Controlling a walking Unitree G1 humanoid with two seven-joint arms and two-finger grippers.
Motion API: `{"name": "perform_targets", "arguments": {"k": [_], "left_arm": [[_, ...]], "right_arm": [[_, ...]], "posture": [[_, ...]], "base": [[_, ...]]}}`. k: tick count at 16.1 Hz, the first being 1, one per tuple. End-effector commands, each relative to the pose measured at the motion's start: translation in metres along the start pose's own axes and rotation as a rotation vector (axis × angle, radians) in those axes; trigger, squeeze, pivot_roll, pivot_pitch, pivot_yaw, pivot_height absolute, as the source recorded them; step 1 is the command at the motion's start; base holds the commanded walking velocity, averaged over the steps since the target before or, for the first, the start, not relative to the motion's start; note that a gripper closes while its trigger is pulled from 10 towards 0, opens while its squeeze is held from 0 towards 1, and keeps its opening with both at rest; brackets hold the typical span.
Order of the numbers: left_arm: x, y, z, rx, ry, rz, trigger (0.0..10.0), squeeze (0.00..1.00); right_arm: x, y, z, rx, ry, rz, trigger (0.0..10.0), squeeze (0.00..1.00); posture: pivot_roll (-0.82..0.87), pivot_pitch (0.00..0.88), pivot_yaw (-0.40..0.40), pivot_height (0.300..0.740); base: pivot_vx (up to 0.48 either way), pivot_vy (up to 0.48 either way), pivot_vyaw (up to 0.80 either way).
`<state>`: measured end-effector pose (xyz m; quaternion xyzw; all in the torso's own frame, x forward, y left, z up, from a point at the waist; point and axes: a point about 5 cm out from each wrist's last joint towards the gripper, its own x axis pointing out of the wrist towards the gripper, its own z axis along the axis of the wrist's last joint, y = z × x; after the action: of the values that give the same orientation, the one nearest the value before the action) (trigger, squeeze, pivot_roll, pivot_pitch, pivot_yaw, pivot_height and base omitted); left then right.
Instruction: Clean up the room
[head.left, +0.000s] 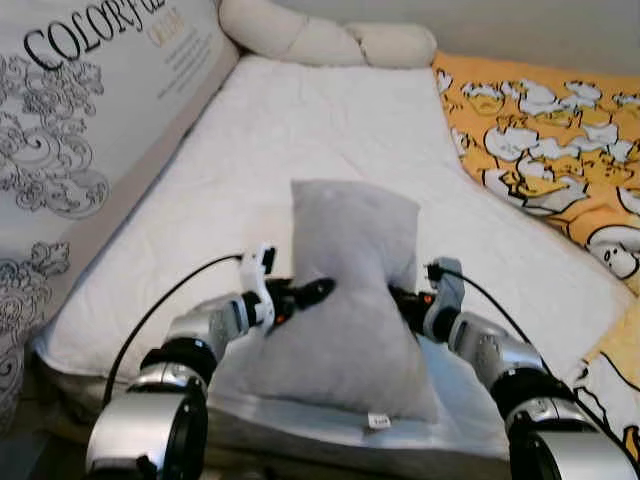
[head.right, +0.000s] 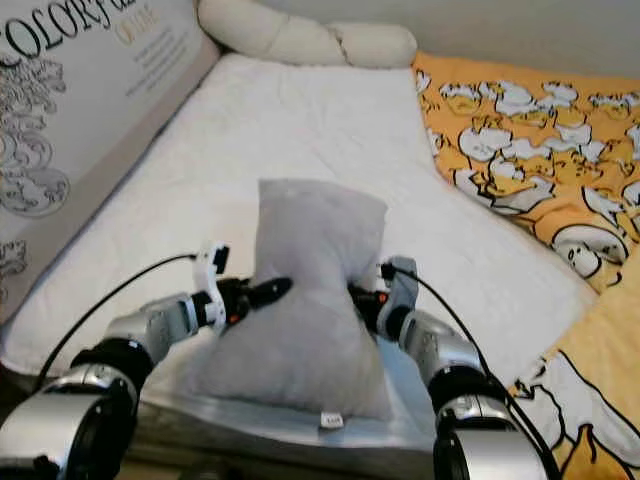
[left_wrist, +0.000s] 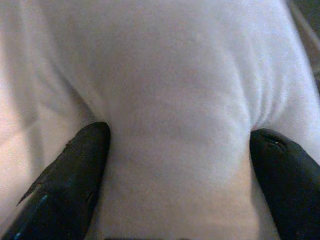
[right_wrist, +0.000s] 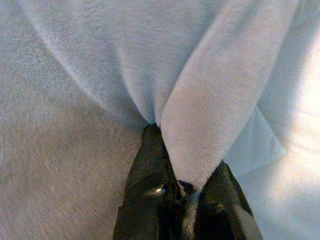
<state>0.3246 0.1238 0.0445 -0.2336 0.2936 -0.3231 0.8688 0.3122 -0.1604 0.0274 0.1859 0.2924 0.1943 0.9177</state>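
Pillow (head.left: 350, 300) is held nearly flat at the bed (head.left: 330, 130) near edge, white mattress open beyond. We note left gripper (head.left: 300, 296) and right gripper (head.left: 405, 300) jaws each pinching its sides.

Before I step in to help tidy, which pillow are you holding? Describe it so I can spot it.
On the white bed, near its foot edge, the grey pillow is held nearly flat, pinched at its middle by the left gripper and right gripper. Unlike the cream knotted cushion at the far end, it is plain grey and rectangular.
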Motion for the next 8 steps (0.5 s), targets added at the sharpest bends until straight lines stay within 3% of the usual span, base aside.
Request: {"name": "perform_targets", "arguments": {"k": [1, 2, 3, 8], "left_arm": [[0.0010, 0.0010, -0.0001, -0.042, 0.015, 0.034, 0.0, 0.49], [0.0005, 0.0011, 0.0009, -0.041, 0.013, 0.030, 0.0, 0.38], [0.0003, 0.0008, 0.0009, -0.032, 0.033, 0.026, 0.0, 0.00], [0.0063, -0.0072, 0.0046, 0.045, 0.022, 0.004, 0.0, 0.00]], "right_arm": [[0.0027, 0.0058, 0.0172, -0.093, -0.053, -0.016, 0.0, 0.00], [0.0028, 0.0064, 0.0173, -0.104, -0.056, -0.014, 0.0, 0.00], [0.0032, 0.0084, 0.0179, -0.088, -0.067, -0.005, 0.0, 0.00], [0.0051, 0.0131, 0.0165, -0.141, -0.091, -0.010, 0.0, 0.00]], "posture": [[0.03, 0.000, -0.032, 0.740], [0.03, 0.000, -0.032, 0.740], [0.03, 0.000, -0.032, 0.740], [0.03, 0.000, -0.035, 0.740]], "base": [[0.000, 0.000, 0.00], [0.000, 0.000, 0.00], [0.000, 0.000, 0.00], [0.000, 0.000, 0.00]]}}
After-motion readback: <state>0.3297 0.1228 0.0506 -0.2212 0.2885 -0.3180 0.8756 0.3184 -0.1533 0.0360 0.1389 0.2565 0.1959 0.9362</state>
